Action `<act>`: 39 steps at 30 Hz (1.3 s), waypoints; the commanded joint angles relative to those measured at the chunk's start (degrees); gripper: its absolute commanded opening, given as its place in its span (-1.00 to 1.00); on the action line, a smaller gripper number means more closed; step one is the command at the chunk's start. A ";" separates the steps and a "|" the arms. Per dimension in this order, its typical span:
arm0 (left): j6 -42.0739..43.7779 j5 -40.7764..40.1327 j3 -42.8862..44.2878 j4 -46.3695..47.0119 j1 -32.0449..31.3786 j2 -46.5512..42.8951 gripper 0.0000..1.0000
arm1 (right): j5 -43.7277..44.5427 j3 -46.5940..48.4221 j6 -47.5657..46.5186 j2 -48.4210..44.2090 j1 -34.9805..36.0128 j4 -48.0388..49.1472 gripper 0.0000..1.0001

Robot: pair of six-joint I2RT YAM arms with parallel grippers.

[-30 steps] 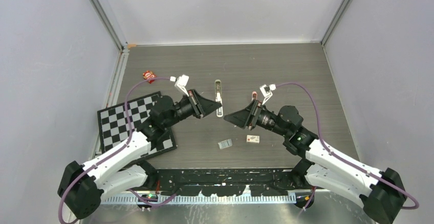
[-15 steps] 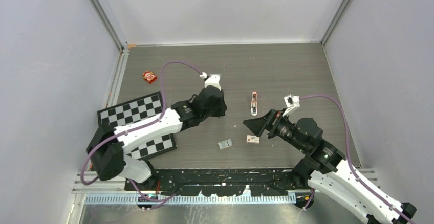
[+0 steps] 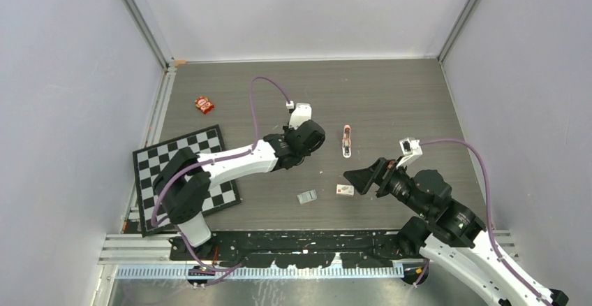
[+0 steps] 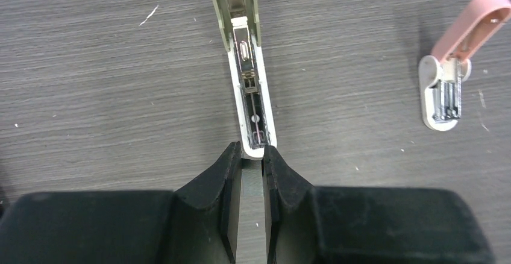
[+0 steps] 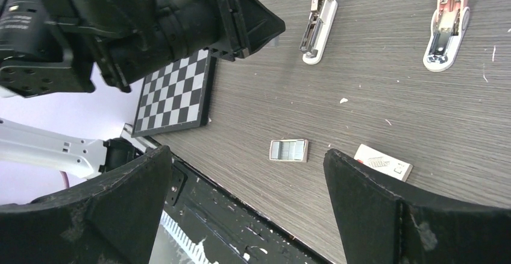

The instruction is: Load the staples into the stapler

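Note:
The pale beige-green stapler [image 4: 250,89] lies opened flat on the table, its white magazine channel facing up; it also shows in the right wrist view [image 5: 317,20]. In the top view my left gripper [image 3: 306,140] hides it. My left gripper [image 4: 252,153] stands at the stapler's near end with only a narrow gap between the pads, the tips still well above the table. The silvery staples [image 3: 307,196] lie in a small block [image 5: 288,150] near the table's front. My right gripper [image 3: 364,178] is wide open and empty [image 5: 247,152], above and just right of the staples.
A pink stapler [image 3: 346,140] lies right of the beige one [image 4: 452,65] [image 5: 447,26]. A small white box [image 3: 345,190] [image 5: 383,162] lies next to the staples. A checkerboard [image 3: 183,170] is at the left, a small red object [image 3: 203,104] behind it. Grey walls enclose the table.
My left arm has swung right and forward, and its gripper now covers the stapler in the top view. My right arm has drawn back towards the near right, still open.

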 commanded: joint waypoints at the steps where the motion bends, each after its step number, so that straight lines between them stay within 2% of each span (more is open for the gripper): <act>1: 0.61 -7.04 3.00 4.66 0.02 2.75 -0.81 | 0.85 2.17 -1.88 -2.42 0.06 -1.50 0.99; 5: 0.51 -7.96 3.28 7.79 -0.01 5.16 -0.81 | 1.70 2.44 -2.45 -3.81 0.03 -3.42 0.99; 16: -0.19 -9.01 4.89 8.77 0.05 10.07 -0.83 | 3.41 3.57 -3.84 -5.76 0.06 -7.34 0.99; 39: 0.67 -8.80 3.02 9.86 0.84 9.91 -0.87 | 3.10 2.68 -3.92 -5.93 0.10 -6.94 0.99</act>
